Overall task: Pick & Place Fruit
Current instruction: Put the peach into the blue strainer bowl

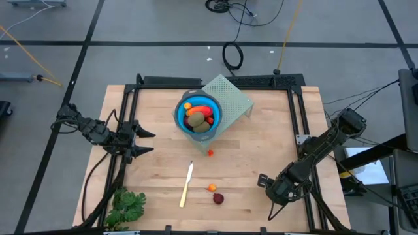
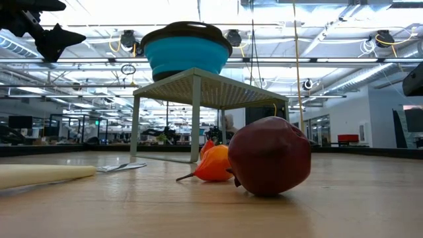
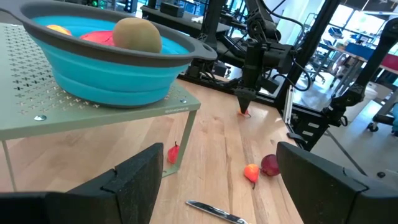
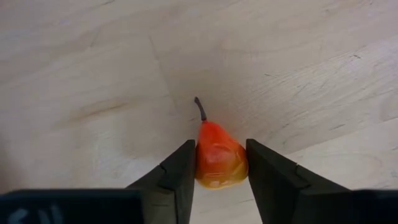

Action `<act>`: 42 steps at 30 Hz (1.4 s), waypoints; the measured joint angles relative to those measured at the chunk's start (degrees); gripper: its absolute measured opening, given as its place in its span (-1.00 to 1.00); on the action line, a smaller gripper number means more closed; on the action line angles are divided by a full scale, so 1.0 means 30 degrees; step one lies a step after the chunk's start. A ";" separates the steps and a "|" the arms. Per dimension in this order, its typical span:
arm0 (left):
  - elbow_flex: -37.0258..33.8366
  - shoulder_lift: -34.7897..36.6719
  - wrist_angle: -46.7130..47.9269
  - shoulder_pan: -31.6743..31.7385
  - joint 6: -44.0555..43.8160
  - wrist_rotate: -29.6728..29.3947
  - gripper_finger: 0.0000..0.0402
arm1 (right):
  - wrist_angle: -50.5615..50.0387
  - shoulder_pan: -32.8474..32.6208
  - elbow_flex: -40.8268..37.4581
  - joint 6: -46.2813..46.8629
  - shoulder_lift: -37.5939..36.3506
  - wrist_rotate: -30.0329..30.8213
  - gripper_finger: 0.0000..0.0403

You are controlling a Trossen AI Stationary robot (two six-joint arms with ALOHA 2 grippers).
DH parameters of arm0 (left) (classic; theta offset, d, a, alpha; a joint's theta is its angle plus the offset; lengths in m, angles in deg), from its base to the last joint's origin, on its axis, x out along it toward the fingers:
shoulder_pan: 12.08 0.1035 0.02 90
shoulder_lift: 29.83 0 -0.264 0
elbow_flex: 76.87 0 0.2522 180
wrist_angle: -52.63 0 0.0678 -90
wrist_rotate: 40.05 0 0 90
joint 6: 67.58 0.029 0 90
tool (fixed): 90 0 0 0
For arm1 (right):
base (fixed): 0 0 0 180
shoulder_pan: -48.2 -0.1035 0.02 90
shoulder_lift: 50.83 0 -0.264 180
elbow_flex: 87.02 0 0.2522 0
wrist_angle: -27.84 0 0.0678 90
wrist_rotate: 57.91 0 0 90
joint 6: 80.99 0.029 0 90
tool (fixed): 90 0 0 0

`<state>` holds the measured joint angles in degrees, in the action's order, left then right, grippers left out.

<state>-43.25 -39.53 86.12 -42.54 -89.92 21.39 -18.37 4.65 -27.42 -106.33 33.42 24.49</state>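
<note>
A blue bowl (image 1: 198, 117) holding several fruit stands on a green perforated stand (image 1: 234, 98) at the table's far middle. Near the front edge lie a dark red ball (image 1: 218, 198) and an orange bit (image 1: 212, 187). A tiny red bit (image 1: 210, 153) lies by the stand. My right gripper (image 1: 263, 180) points down at the table's right front, shut on a small orange-red pear-shaped fruit (image 4: 217, 158). My left gripper (image 1: 152, 142) hovers open at the left, level with the bowl (image 3: 112, 68), with nothing between its fingers. My right gripper pinches the small orange-red fruit by the two sides of its wide body (image 4: 204, 160) between its two fingers. The fingers come from above, pointing down. The stem end (image 4: 199, 107) sticks out past the fingertips. Whether the fruit rests on the table or hangs just above it, I cannot tell.
A pale cream stick (image 1: 187, 185) lies left of the orange bit. A leafy green bunch (image 1: 127, 205) sits at the front left corner. Black rails (image 1: 124, 104) frame the table's left, far and right sides. Bare wood lies between the stand and my right gripper.
</note>
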 joint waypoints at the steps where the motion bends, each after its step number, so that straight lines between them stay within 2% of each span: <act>1: 0.0000 0.0000 0.0001 0.0000 -0.0012 0.0000 0.56 | -0.0014 0.0013 0.0000 0.0000 0.0000 0.0000 -0.40; 7: 0.0000 0.0000 -0.0048 0.0000 -0.0165 -0.0007 0.56 | -0.0037 0.0020 0.0007 0.0185 -0.0091 0.1129 -0.41; 12: 0.0000 0.0000 -0.0073 0.0000 -0.0238 -0.0015 0.56 | -0.0205 0.0301 0.0007 -0.0206 -0.0694 0.1264 -0.41; 20: 0.0000 0.0000 -0.0087 0.0000 -0.0248 -0.0015 0.56 | 0.0160 0.1425 0.0007 -0.0255 -0.2083 0.3597 -0.41; 23: 0.0000 0.0000 -0.0102 0.0000 -0.0311 -0.0015 0.56 | 0.0966 0.2146 0.0007 0.0603 -0.2460 0.4457 -0.41; 28: 0.0000 0.0000 -0.0777 0.0000 -0.0311 -0.0022 0.56 | 0.3709 0.3548 0.0007 0.2907 -0.2645 0.5569 -0.41; 37: 0.0000 0.0000 -0.4668 0.0000 -0.0176 -0.0022 0.56 | 1.1372 0.5857 0.0007 0.7236 -0.2637 0.5575 -0.41; 42: 0.0000 -0.0015 -0.6366 0.0000 0.0400 -0.0022 0.56 | 1.6106 0.6414 0.0007 0.8345 -0.2637 0.5499 -0.41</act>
<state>-43.25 -39.57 67.02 -42.54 -88.72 21.33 29.95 23.89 -27.39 -81.30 25.51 40.99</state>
